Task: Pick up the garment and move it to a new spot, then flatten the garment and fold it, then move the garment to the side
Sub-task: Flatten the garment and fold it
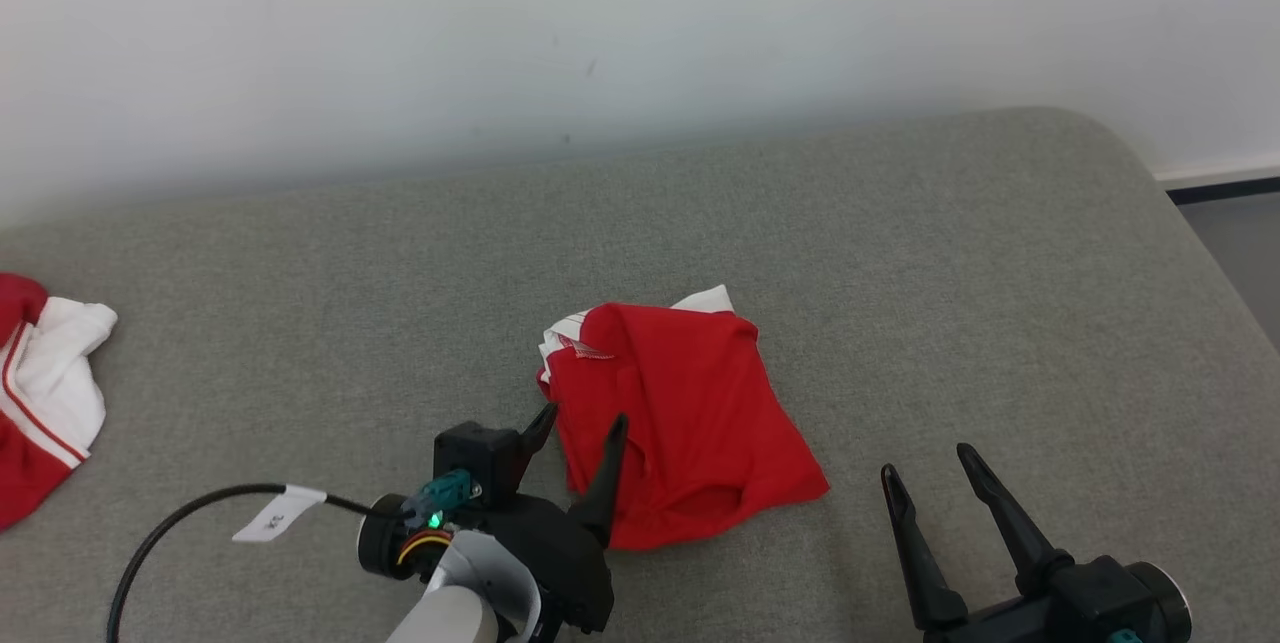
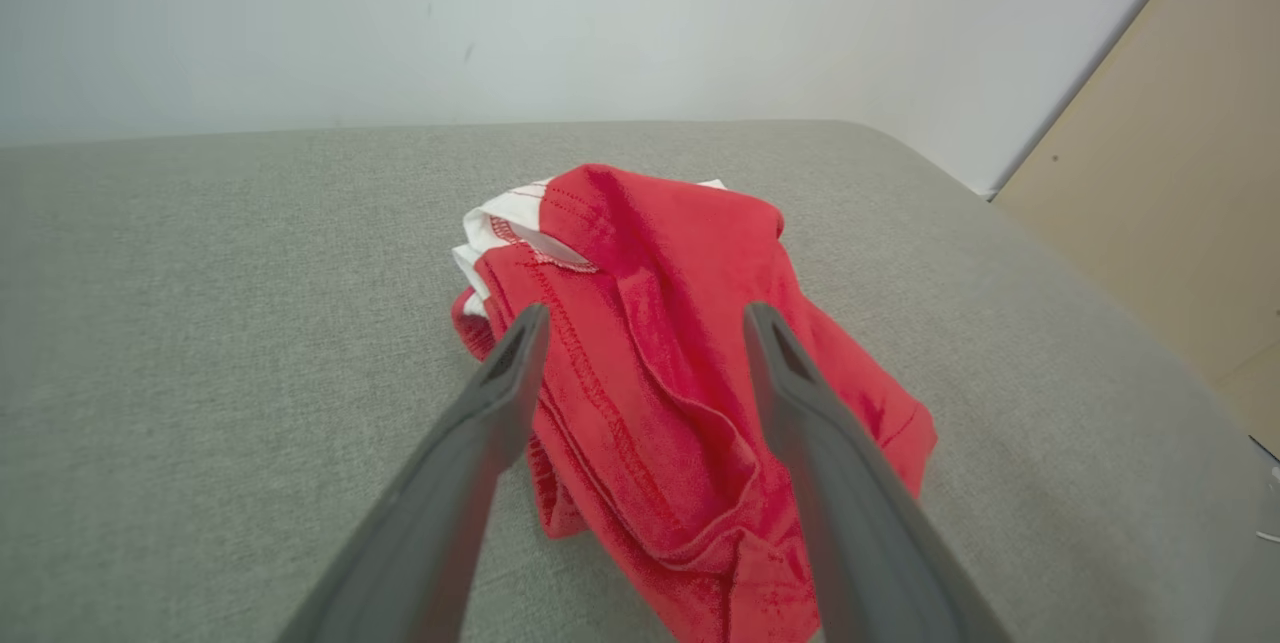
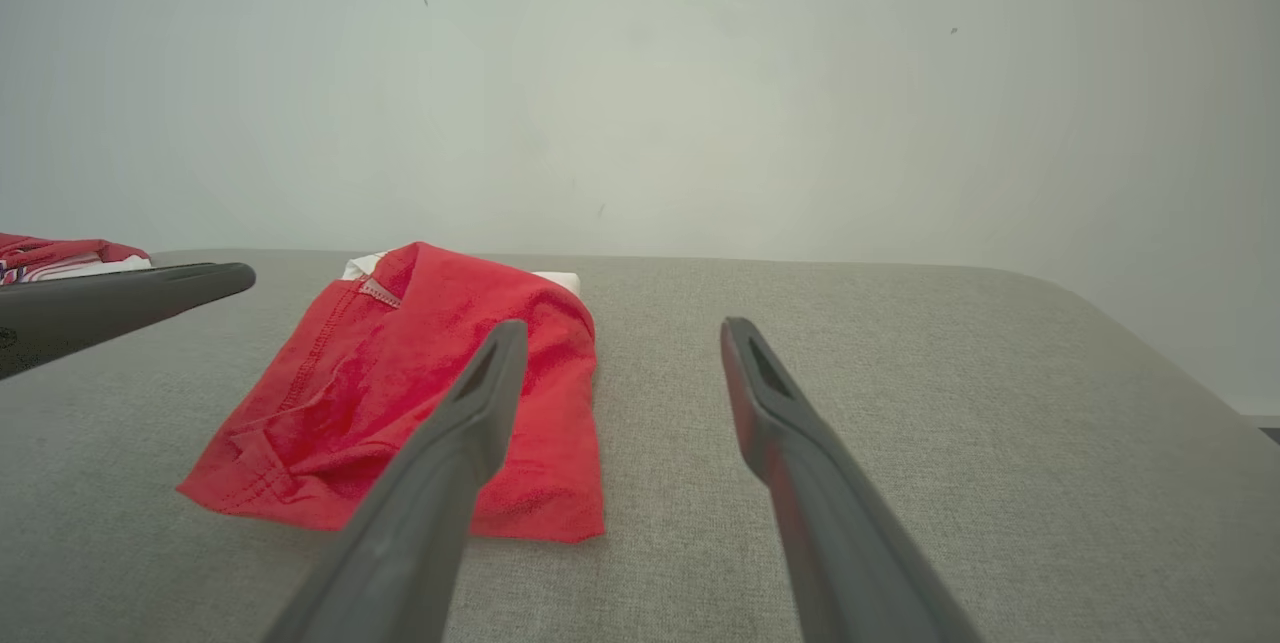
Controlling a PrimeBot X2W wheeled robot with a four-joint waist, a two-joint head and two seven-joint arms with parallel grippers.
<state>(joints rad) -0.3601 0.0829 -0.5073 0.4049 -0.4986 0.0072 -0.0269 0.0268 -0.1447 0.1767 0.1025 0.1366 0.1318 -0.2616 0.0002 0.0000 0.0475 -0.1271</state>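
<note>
Garment (image 1: 690, 413), red with white trim, lies folded into a rough rectangle near the middle of the grey couch (image 1: 900, 253), flat on the fabric and held by nothing. We note our left gripper (image 1: 585, 415) at its near left edge, fingers spread wide: one over the red cloth, the other just beside the edge. The tips do not touch it. Our right gripper (image 1: 926, 460) hovers to the right of the garment, apart from it, fingers likewise spread and empty. A second red-and-white garment (image 1: 40, 393) lies crumpled at the couch's far left. A pale wall (image 1: 600, 23) stands behind.
</note>
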